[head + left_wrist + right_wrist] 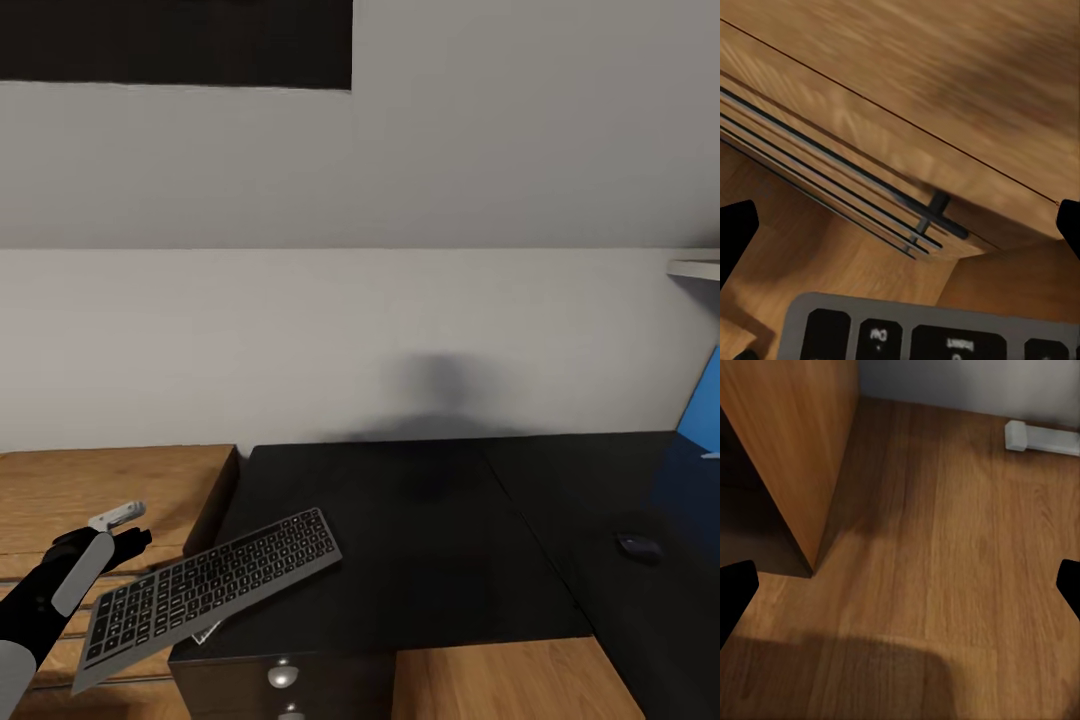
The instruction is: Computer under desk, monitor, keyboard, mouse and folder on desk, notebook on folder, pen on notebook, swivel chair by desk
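One keyboard (212, 584) is lying tilted at the front left corner of the black counter (430, 540), its near end sticking out past the counter's left edge over the gap beside the wooden cabinet (100, 490). Something pale is peeking out from under its front edge; I cannot tell what it is. The left hand (125, 530) is hovering just beside the keyboard's left end, over the cabinet's front, with a small white piece showing at its tip. Whether it is gripping the keyboard or standing apart from it cannot be told from the head view. In the left wrist view the two dark fingertips (736, 236) are standing wide apart at the picture's edges, with the grey rim and black keys of the keyboard (930, 334) lying below them at the bottom edge, and the cabinet's drawer fronts (855, 187) beyond.

Far along the counter's right wing a small dark mouse (638, 546) is resting, with the blue back panel (700, 400) rising behind it.

The right wrist view is showing that hand's fingertips (735, 592) spread wide over the wooden floor (945, 555), holding nothing, near a wooden panel (795, 442).
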You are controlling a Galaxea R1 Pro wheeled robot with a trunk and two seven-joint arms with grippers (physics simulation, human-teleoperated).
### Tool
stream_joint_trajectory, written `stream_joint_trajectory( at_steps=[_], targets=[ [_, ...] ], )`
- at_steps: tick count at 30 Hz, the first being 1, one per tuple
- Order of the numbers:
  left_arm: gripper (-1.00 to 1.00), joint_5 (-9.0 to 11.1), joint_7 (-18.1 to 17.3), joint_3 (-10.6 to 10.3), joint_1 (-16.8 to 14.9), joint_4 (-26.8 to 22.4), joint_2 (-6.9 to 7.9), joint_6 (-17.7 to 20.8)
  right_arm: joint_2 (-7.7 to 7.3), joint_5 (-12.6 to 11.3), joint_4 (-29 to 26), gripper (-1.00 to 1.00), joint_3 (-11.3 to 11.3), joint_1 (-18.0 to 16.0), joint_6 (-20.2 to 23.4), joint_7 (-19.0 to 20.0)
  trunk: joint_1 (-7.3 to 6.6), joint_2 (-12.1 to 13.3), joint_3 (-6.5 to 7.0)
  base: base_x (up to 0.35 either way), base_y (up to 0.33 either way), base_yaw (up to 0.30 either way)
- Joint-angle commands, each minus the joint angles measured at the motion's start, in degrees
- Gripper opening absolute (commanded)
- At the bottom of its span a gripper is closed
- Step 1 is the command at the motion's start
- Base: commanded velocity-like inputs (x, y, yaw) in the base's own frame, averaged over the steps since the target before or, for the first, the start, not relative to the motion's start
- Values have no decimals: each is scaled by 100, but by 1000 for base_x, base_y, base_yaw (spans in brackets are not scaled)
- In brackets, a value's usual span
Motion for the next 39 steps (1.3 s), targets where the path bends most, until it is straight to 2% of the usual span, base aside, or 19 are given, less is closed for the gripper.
stream_joint_trajectory(
  at_steps=[1, 35, 39],
  targets=[
    [100, 57, 53, -25, -4, -7, 7, 6, 2, -42, 13, 100, 50, -6, -24, -3, 23, -46, -25, 0, 0, 0],
    [100, 51, 48, -15, -4, -15, 15, 4, 4, -42, 13, 100, 51, -6, -5, -1, 769, -1409, -636, 0, 0, 0],
    [100, 51, 52, -19, -4, -16, 16, 8, 4, -42, 13, 100, 51, -6, -5, -2, 769, -1409, -636, 0, 0, 0]
  ],
)
